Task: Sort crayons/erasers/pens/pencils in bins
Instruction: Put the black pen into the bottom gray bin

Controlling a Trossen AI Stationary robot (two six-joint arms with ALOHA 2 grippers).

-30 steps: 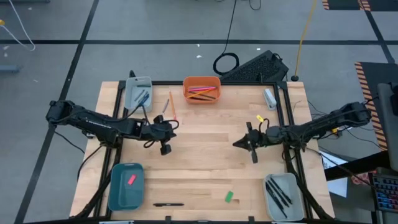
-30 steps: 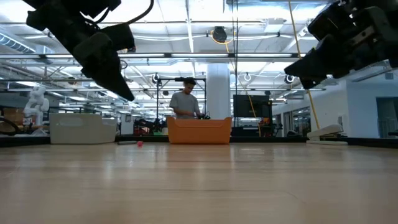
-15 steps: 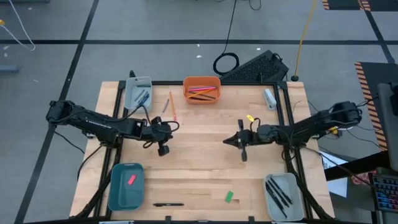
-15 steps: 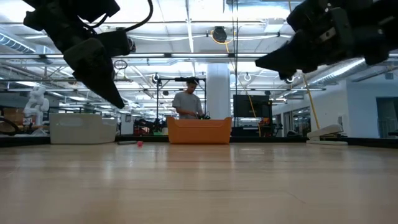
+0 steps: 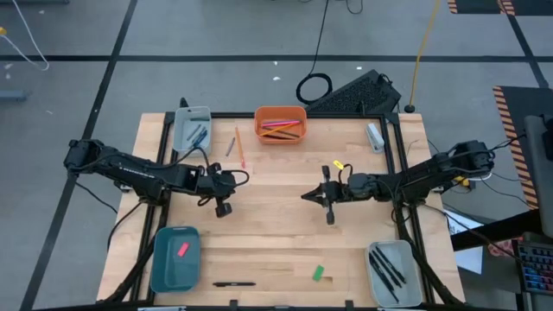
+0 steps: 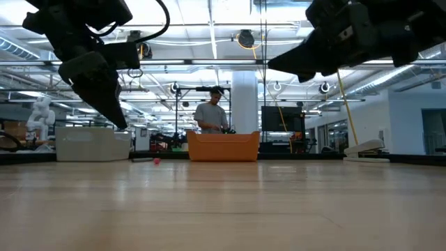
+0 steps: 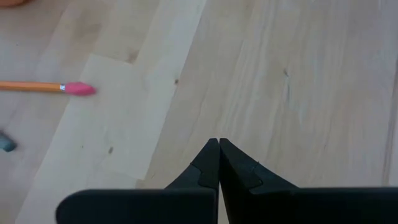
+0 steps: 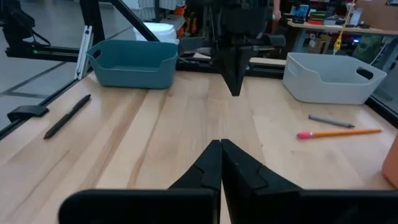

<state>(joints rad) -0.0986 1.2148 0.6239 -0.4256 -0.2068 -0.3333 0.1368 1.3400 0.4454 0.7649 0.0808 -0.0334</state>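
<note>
Loose pencil: I see an orange pencil with a pink tip lying on the worktop at about 11 o'clock from centre, with a short grey crayon just beside it.
Loose pen: one black pen lies at the 7 o'clock edge, near the teal bin.
Erasers: the green eraser sits loose at 6 o'clock; the pink eraser is inside the teal bin.
Bins: the orange bin at 12 o'clock holds pencils; the grey bin at 10 o'clock holds dark sticks; the other grey bin at 5 o'clock holds black pens.
Left pincer: I read it as pressed closed and empty, above bare wood at 9 o'clock from centre, with the pencil's pink end in its wrist view.
Right pincer: fingers together, holding nothing, above the worktop near centre, facing the left arm.
Background: a person stands behind the orange bin in the low view.
</note>
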